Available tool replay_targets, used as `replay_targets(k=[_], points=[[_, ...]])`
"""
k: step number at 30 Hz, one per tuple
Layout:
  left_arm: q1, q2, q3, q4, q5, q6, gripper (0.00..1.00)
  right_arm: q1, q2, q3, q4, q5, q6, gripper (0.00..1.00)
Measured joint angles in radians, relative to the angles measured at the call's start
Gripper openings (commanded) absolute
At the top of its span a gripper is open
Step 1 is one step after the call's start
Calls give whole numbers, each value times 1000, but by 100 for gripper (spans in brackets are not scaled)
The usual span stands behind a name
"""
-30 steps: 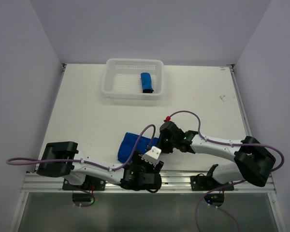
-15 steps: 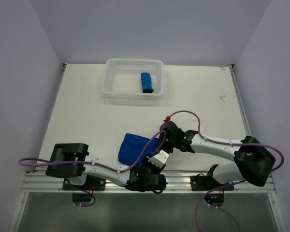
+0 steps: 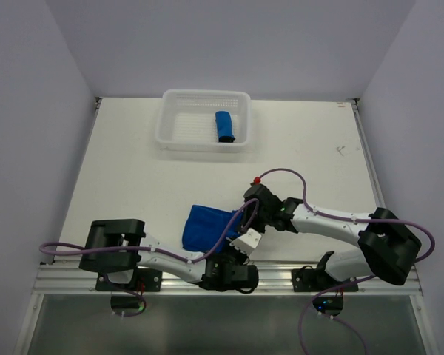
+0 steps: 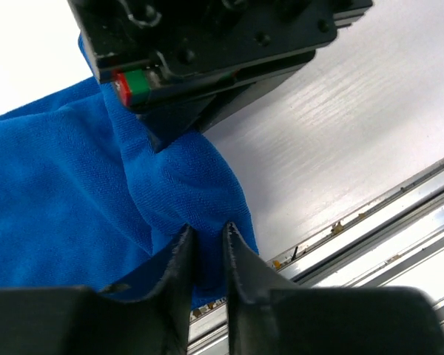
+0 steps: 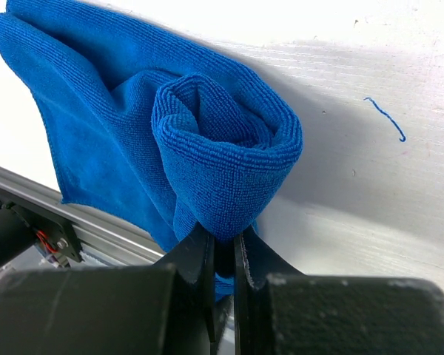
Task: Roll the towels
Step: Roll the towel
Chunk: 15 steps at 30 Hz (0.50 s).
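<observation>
One blue towel (image 3: pixel 204 225) lies crumpled on the white table near the front edge. Its right end is curled into a loose roll (image 5: pixel 229 148). My right gripper (image 5: pixel 223 240) is shut on the bottom of that roll, and in the top view it sits at the towel's right edge (image 3: pixel 246 214). My left gripper (image 4: pixel 207 235) comes in from the near side with its jaws pinched on a fold of the same towel (image 4: pixel 74 192), just below the right gripper's black body (image 4: pixel 207 44). A second towel (image 3: pixel 224 126), rolled up, lies in the white basket (image 3: pixel 170 139).
The basket stands at the far middle of the table. An aluminium rail (image 3: pixel 281 272) runs along the near edge, right beside the towel (image 4: pixel 370 222). Purple cables (image 3: pixel 281 174) loop over both arms. A loose blue thread (image 5: pixel 385 118) lies on the table.
My left gripper has swung right to the towel's near edge and closed from wide open onto a fold of it. The right gripper has stayed shut on the roll.
</observation>
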Motion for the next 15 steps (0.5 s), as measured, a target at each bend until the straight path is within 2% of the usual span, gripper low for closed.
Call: replay_targets(k=[1, 2, 8, 11, 12, 15], points=[[5, 0, 0, -2, 2, -4, 15, -1, 0, 2, -3, 0, -2, 0], [10, 0, 0, -2, 8, -3, 2, -1, 0, 4, -5, 0, -4, 0], [51, -7, -2, 14, 52, -12, 0, -9, 0, 9, -6, 6, -13, 2], [77, -40, -26, 43, 92, -24, 0, -19, -1, 9, -6, 7, -14, 14], [86, -58, -41, 56, 108, -31, 0, -21, -1, 9, -6, 7, -13, 25], [127, -139, -115, 120, 178, -83, 0, -32, -1, 9, -5, 1, -19, 36]])
